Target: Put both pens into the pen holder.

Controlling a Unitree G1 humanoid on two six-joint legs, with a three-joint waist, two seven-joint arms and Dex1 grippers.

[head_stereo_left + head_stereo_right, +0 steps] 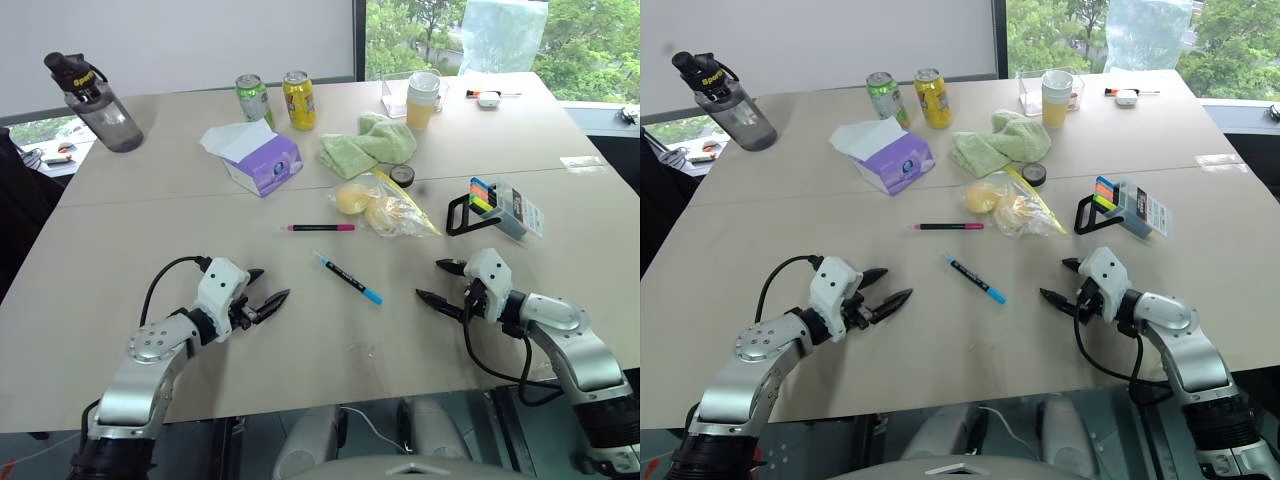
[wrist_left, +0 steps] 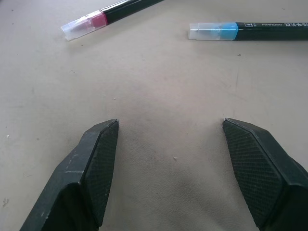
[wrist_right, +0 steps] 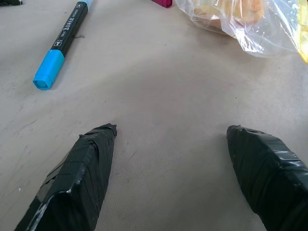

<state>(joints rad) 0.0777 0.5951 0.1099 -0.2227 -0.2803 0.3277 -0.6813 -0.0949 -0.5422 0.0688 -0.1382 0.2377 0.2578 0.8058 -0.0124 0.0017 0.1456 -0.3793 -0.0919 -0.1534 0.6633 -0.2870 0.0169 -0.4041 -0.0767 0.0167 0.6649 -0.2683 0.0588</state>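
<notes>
Two black pens lie on the table's middle: the pink-ended pen (image 1: 322, 228) farther back, the blue-ended pen (image 1: 347, 277) nearer and slanted. The pen holder (image 1: 503, 207), a small clear box with a black loop handle and coloured marker tips, stands at the right. My left gripper (image 1: 268, 287) is open and empty, hovering left of the blue-ended pen (image 2: 250, 31); the pink-ended pen (image 2: 101, 18) lies ahead of it. My right gripper (image 1: 438, 282) is open and empty, right of the blue-ended pen (image 3: 60, 48), in front of the holder.
A plastic bag of yellow food (image 1: 382, 208) lies between the pens and the holder. Behind are a purple tissue box (image 1: 262, 160), green cloth (image 1: 365, 143), two cans (image 1: 298, 100), a cup of yellow drink (image 1: 422, 98) and a dark bottle (image 1: 95, 103) at far left.
</notes>
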